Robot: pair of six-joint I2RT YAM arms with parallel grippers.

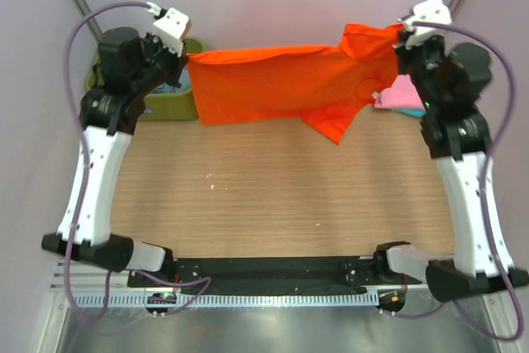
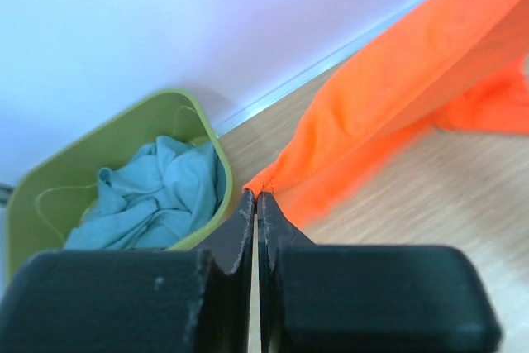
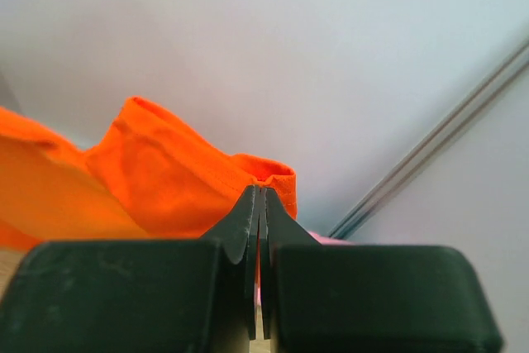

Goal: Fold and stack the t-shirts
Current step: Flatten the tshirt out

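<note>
Well, we hold the orange t-shirt (image 1: 281,84) stretched along the far edge of the desk (image 1: 273,196), our left hand (image 2: 256,197) and right hand (image 3: 261,193) each clamped tight on a corner. A teal t-shirt (image 2: 157,196) sits in the green tub (image 2: 124,121) beside it.

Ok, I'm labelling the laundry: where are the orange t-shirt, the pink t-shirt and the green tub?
orange t-shirt (image 1: 273,84), top external view, middle of its body.
pink t-shirt (image 1: 402,90), top external view, exposed corner.
olive-green tub (image 2: 140,124), left wrist view, inner wall.

Shirt (image 1: 273,84) between tub (image 1: 169,107) and shirt pile (image 1: 402,93)
</note>
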